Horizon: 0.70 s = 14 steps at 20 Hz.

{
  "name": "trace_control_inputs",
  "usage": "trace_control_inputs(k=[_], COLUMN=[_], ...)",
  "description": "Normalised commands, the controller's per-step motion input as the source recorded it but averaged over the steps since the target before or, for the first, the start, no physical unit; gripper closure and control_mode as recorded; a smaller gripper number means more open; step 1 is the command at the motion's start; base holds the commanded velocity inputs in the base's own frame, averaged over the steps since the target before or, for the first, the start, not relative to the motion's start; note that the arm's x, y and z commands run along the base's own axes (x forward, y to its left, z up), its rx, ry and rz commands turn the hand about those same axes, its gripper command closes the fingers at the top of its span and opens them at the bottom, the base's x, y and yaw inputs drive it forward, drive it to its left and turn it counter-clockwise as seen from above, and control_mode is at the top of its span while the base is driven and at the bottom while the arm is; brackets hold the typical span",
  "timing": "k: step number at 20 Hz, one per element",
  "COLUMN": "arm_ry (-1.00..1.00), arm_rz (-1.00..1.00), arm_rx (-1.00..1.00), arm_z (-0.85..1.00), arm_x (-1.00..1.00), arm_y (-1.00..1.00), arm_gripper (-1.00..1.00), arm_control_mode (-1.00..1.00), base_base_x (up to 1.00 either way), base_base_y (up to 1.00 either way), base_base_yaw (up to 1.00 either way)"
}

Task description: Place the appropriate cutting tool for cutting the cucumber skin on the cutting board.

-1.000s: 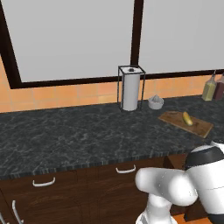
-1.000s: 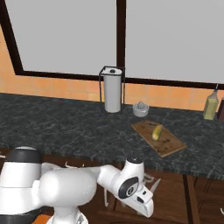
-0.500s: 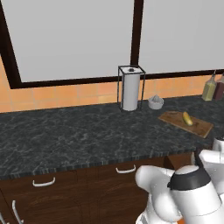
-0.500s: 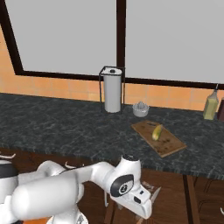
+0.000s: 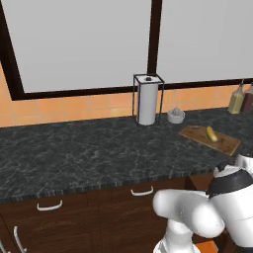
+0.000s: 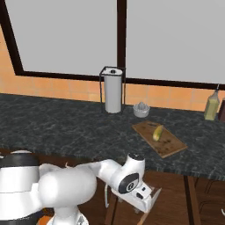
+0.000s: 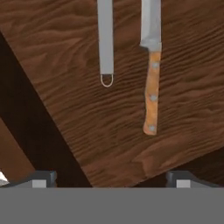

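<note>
Here, one paper towel holder (image 5: 147,100) is seen near the middle of the dark marbled bench (image 5: 74,158), standing upright against the back wall. Just to its right one small white bowl-like item (image 5: 175,115) is set, its kind not clear. Further right, one cutting board (image 5: 209,139) lies flat near the bench's front edge, and one cucumber (image 5: 211,133) is resting on it, toward its back half. At the far right end two bottles (image 5: 241,99) are stood side by side against the wall.

Below the bench, dark wooden cabinet fronts are fitted, and two pale curved drawer handles (image 5: 49,206) can be counted in the left base view. Behind the bench an orange tiled strip runs under a large window divided by one dark upright bar.

From the right base view the tool (image 6: 147,205) is held low, in front of the cabinets and under the bench edge, with nothing between its fingers. In the hand view its two tips (image 7: 43,178) are spread wide apart above a wooden drawer floor, where one grey handle with a wire loop (image 7: 105,41) and, to its right, one knife (image 7: 151,65) with a riveted wooden handle are laid parallel, apart from each other.
</note>
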Motion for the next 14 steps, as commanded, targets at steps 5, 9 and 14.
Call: trace_control_inputs(k=[5, 9, 14], arm_ry=[0.00, 0.00, 0.00], arm_rz=[-0.13, -0.20, -0.21], arm_rx=[0.17, 0.05, 0.00], arm_z=[-0.12, -0.11, -0.55], arm_x=[0.49, 0.58, 0.11], arm_y=[-0.43, -0.08, 0.00], arm_gripper=[-1.00, -1.00, -1.00], arm_control_mode=[-1.00, -1.00, -1.00], base_base_x=[0.00, 0.00, 0.00], base_base_y=[0.00, 0.00, 0.00], base_base_yaw=[0.00, 0.00, 0.00])
